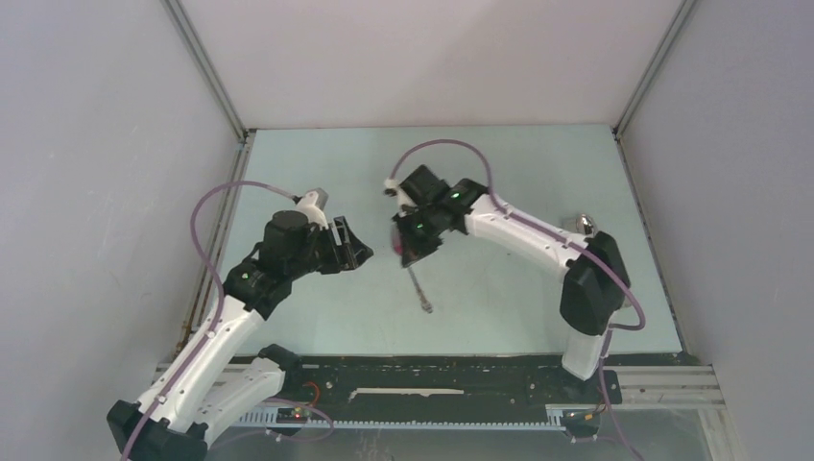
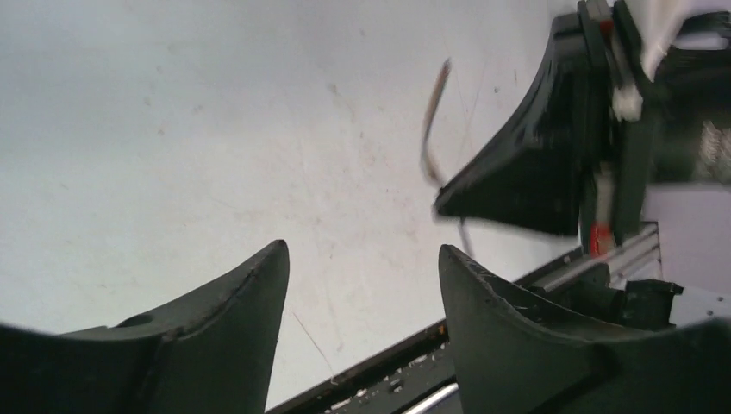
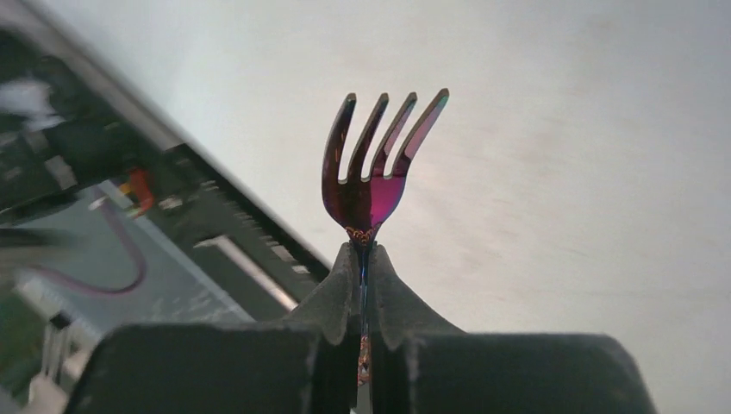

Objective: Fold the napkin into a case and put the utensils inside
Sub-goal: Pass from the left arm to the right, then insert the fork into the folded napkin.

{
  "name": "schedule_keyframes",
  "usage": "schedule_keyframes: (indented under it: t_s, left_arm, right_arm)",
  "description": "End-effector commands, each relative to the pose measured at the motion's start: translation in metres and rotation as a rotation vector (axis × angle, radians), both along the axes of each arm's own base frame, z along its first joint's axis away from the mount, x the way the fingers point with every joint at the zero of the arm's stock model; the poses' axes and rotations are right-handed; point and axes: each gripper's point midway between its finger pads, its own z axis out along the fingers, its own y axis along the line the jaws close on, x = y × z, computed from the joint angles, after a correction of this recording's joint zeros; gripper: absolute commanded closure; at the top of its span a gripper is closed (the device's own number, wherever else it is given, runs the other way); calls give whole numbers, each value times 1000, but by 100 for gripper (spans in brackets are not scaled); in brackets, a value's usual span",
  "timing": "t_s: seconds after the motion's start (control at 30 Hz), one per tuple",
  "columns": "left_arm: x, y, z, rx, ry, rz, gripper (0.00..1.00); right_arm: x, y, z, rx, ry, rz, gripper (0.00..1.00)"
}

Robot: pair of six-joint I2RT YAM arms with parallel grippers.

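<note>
My right gripper (image 3: pixel 362 256) is shut on the neck of a fork (image 3: pixel 372 164), whose iridescent purple tines stick up past the fingertips. From above, the right gripper (image 1: pixel 411 246) hangs over the middle of the table, and the fork's handle (image 1: pixel 419 288) slants down toward the near edge. The left gripper (image 1: pixel 361 253) stands just to the left of it, open, and its wrist view shows nothing between the fingers (image 2: pixel 250 293). That view also catches the right gripper (image 2: pixel 534 172) and the thin fork handle (image 2: pixel 428 129), blurred. The napkin is out of view.
A shiny rounded metal piece (image 1: pixel 584 225) lies at the right, partly behind the right arm's elbow. White walls close in the pale table (image 1: pixel 518 173) on three sides. A black rail (image 1: pixel 432 370) with the arm bases runs along the near edge.
</note>
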Motion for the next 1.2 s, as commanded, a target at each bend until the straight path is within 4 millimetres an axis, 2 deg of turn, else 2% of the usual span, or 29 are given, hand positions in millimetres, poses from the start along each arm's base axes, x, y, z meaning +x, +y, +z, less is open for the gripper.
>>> schedule_keyframes:
  t_s: [0.0, 0.1, 0.23, 0.3, 0.33, 0.43, 0.6, 0.8, 0.97, 1.17]
  left_arm:
    - [13, 15, 43, 71, -121, 48, 29]
    - [10, 18, 56, 106, -162, 16, 27]
    - [2, 11, 69, 98, -207, -69, 27]
    - [1, 10, 75, 110, -228, -98, 27]
    - [2, 11, 77, 122, -240, -102, 27]
    - [6, 14, 80, 151, -271, -102, 27]
    - [5, 9, 77, 164, -303, -122, 26]
    - [7, 15, 54, 240, -292, -92, 26]
    - [6, 8, 50, 242, -285, -113, 26]
    - [6, 8, 48, 245, -278, -116, 26]
  right_arm:
    - [75, -99, 24, -10, -203, -120, 100]
    - [113, -185, 14, -142, -266, -196, 100]
    - [152, -316, -3, -387, -276, -321, 100]
    - [168, -368, -5, -425, -290, -389, 100]
    - [175, -380, -2, -392, -300, -396, 100]
    - [193, -401, -1, -417, -381, -314, 100]
    - [208, -422, -30, -455, -351, -281, 100]
    - [215, -436, -45, -418, -400, -281, 100]
    - [202, -441, -69, -418, -360, -247, 100]
    - [187, -449, -77, -396, -338, -271, 100]
